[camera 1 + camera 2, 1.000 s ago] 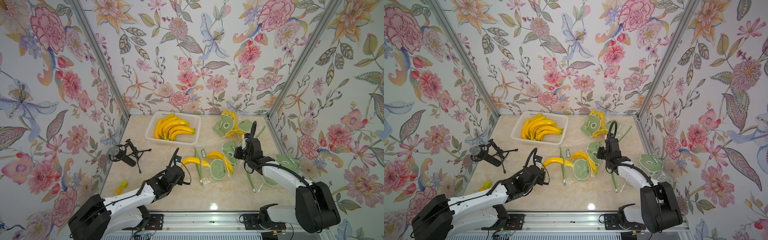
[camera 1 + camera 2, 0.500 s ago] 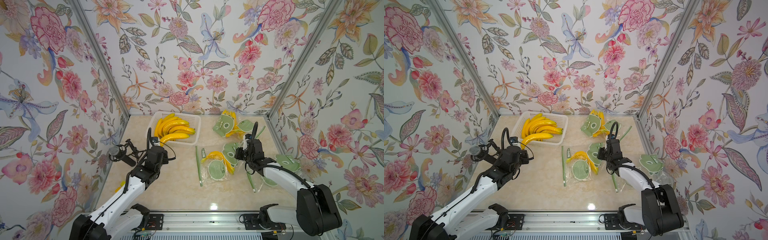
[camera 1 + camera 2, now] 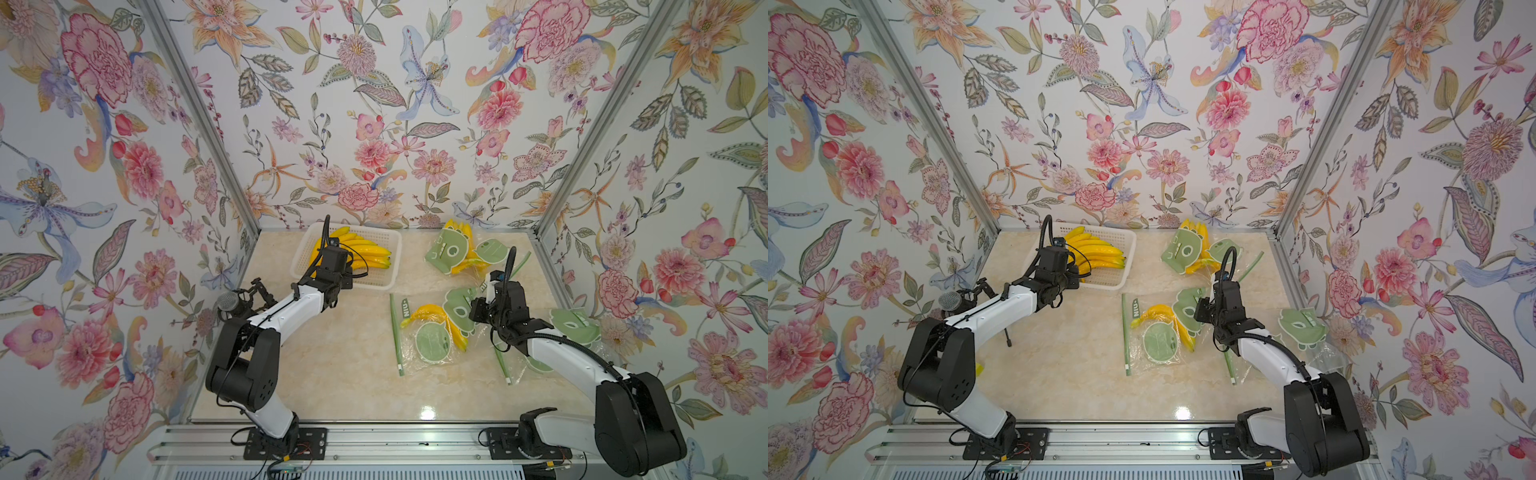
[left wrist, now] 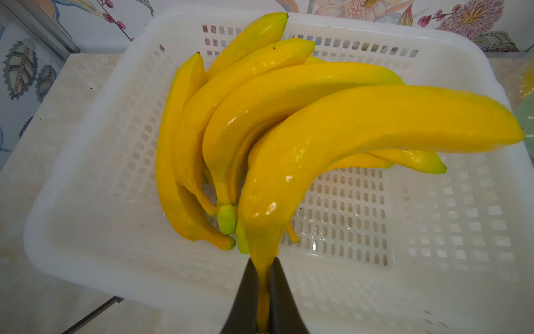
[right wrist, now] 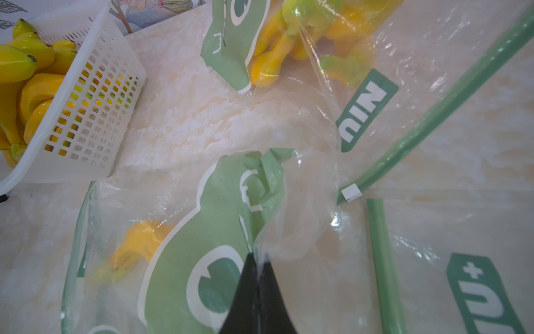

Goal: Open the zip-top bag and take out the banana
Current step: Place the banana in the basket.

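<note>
Over the white basket (image 4: pixel 86 245), we grip the banana (image 4: pixel 361 130) by its stem in our left claw (image 4: pixel 264 260); our right claw (image 5: pixel 258 258) is clenched on the zip-top bag (image 5: pixel 202 231).

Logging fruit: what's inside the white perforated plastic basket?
Several glossy yellow bananas lie piled in the white perforated plastic basket. The yellow banana pinched by the fingers of the left gripper covers some, so their count is unclear.

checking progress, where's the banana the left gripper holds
In the left wrist view the banana is pinched by its stem in the left gripper, over the banana pile in the basket at back left.
</note>
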Robot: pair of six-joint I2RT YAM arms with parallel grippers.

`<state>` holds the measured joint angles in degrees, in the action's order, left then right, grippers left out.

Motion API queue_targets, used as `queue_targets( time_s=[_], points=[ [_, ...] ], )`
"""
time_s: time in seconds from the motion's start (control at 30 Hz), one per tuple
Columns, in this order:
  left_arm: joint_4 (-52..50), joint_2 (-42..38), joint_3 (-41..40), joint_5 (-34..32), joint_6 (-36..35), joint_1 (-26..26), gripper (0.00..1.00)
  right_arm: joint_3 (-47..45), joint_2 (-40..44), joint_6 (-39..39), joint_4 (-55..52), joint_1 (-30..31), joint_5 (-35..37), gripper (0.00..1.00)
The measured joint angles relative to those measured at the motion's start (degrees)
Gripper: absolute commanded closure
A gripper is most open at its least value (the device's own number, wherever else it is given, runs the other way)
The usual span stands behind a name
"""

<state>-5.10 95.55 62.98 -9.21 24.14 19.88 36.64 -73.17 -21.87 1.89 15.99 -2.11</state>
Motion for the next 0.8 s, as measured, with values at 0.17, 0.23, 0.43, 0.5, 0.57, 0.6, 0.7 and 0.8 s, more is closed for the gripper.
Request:
queue_targets(
  time_s=[0.17, 0.23, 0.43, 0.5, 0.57, 0.6, 0.7, 0.8],
  points=[
    [1.01, 4.5, 1.88, 2.16, -0.87, 0.0, 0.86, -0.02, 0.0, 0.0, 0.13, 0.0, -0.33, 1.0],
    [1.79, 5.55, 2.49, 2.97, -1.05, 0.0, 0.8, -0.02, 0.0, 0.0, 0.13, 0.0, -0.44, 1.0],
    [2.82, 6.64, 3.17, 4.74, -1.49, 0.0, 0.73, -0.63, 0.11, 0.0, 0.37, 0.0, -0.44, 1.0],
    [2.82, 6.62, 3.19, 5.01, -1.79, 0.0, 0.72, -0.74, 0.11, 0.0, 0.33, 0.0, -0.44, 1.0],
    [2.78, 6.56, 3.19, 5.03, -1.92, 0.0, 0.7, -0.74, 0.11, 0.0, 0.35, 0.0, -0.44, 1.0],
    [2.6, 6.38, 3.17, 5.03, -1.99, 0.0, 0.69, -0.74, 0.11, 0.0, 0.35, 0.0, -0.44, 1.0],
    [2.27, 4.15, 2.08, 5.42, -2.29, 0.0, 0.67, -0.74, 0.11, 0.0, 0.35, 0.0, -0.42, 1.0],
    [2.95, -2.05, -1.99, 5.81, -2.32, 0.35, 0.67, -0.74, 0.11, 0.02, 0.35, 0.0, -0.44, 1.0]
  ],
)
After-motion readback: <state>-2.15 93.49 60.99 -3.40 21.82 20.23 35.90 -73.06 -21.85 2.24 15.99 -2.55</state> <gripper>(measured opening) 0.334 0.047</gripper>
